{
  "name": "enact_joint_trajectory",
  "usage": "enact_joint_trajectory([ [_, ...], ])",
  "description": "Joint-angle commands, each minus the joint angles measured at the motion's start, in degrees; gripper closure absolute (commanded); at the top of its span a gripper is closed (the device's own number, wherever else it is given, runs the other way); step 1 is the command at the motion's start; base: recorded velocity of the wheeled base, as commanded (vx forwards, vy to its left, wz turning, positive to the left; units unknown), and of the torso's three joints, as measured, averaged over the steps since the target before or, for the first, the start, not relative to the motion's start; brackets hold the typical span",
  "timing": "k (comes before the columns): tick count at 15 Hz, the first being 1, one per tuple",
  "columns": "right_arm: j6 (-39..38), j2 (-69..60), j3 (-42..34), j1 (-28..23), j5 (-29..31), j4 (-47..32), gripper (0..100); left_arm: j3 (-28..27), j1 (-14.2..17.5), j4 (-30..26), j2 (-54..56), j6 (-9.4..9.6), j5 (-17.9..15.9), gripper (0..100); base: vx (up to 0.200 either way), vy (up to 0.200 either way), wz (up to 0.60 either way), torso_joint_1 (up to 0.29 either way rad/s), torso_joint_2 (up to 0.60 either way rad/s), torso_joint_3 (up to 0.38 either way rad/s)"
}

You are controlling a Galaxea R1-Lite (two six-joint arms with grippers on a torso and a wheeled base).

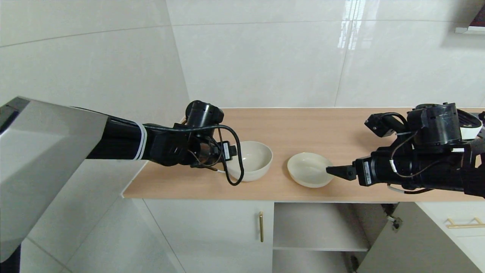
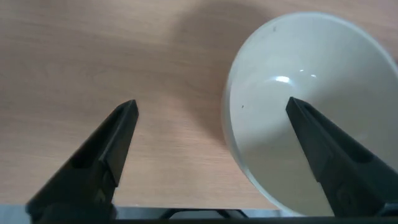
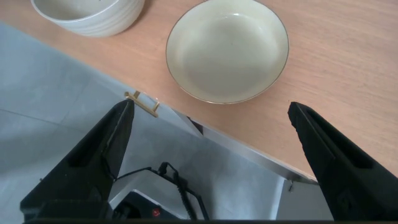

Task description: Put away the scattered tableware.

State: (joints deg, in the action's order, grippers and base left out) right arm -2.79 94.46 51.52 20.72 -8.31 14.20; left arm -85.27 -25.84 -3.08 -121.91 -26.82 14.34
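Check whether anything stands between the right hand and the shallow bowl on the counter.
Nothing visible does. The right hand, open, points at the shallow bowl from close by, with just bare counter between them. The deeper bowl stands beyond the shallow one, out of that path.

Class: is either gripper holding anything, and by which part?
Nothing is held. The left gripper is open across the deep white ceramic bowl's rim; the right gripper is open near the shallow cream ceramic dish.
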Motion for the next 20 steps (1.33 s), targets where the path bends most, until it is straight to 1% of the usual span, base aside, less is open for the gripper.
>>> enact_joint_trajectory([
  [1, -0.46, -0.16, 0.07, 0.02, -0.04, 0.04, 0, -0.16, 0.00, 0.01, -1.05, 0.01, -0.10, 100, 0.000, 0.000, 0.00, 0.000, 0.00, 0.000],
  [5, -0.46, -0.51, 0.25, 0.02, -0.04, 0.04, 0, -0.42, -0.17, 0.01, -1.67, 0.01, -0.27, 100, 0.000, 0.000, 0.00, 0.000, 0.00, 0.000],
  [6, -0.46, -0.60, 0.25, 0.02, -0.04, 0.04, 0, -0.42, -0.17, 0.01, -0.70, -0.34, -0.19, 100, 0.000, 0.000, 0.00, 0.000, 0.00, 0.000],
  [8, -2.39, -0.42, 0.87, 0.02, 1.28, 0.04, 0, 0.63, -0.26, 0.01, 4.48, -2.27, -0.27, 100, 0.000, 0.000, 0.00, 0.000, 0.00, 0.000],
  [9, -2.92, -0.25, 1.22, 0.02, 1.99, 0.04, 0, 1.07, -0.26, 0.01, 5.89, -2.54, -0.36, 100, 0.000, 0.000, 0.00, 0.000, 0.00, 0.000],
  [10, -4.33, 0.63, 2.18, 0.02, 4.01, -0.23, 0, 3.45, -0.26, 0.10, 10.72, -2.54, -1.24, 100, 0.000, 0.000, 0.00, 0.000, 0.00, 0.000],
  [11, -4.59, 1.16, 2.71, 0.02, 5.06, -0.58, 0, 4.59, -0.26, 0.18, 13.10, -2.54, -3.09, 100, 0.000, 0.000, 0.00, 0.000, 0.00, 0.000],
  [13, -4.77, 4.15, 4.38, 0.19, 10.60, -1.02, 0, 6.96, -0.35, 0.10, 17.40, -2.54, -9.50, 100, 0.000, 0.000, 0.00, 0.000, 0.00, 0.000],
  [14, -5.82, 6.17, 5.52, 1.16, 13.85, -1.46, 0, 7.67, -0.35, 0.18, 18.55, -2.54, -11.61, 100, 0.000, 0.000, 0.00, 0.000, 0.00, 0.000],
  [15, -7.76, 8.46, 6.75, 2.13, 16.93, -1.72, 0, 8.02, -0.35, 0.18, 19.25, -2.54, -12.93, 100, 0.000, 0.000, 0.00, 0.000, 0.00, 0.000],
  [17, -8.99, 13.20, 8.51, 3.01, 22.02, -1.72, 0, 8.28, -0.35, 0.10, 19.69, -2.54, -13.46, 100, 0.000, 0.000, 0.00, 0.000, 0.00, 0.000],
  [20, -12.59, 17.33, 11.24, 3.01, 23.87, -1.55, 0, 8.46, -0.52, 0.10, 19.78, -2.45, -13.37, 100, 0.000, 0.000, 0.00, 0.000, 0.00, 0.000],
])
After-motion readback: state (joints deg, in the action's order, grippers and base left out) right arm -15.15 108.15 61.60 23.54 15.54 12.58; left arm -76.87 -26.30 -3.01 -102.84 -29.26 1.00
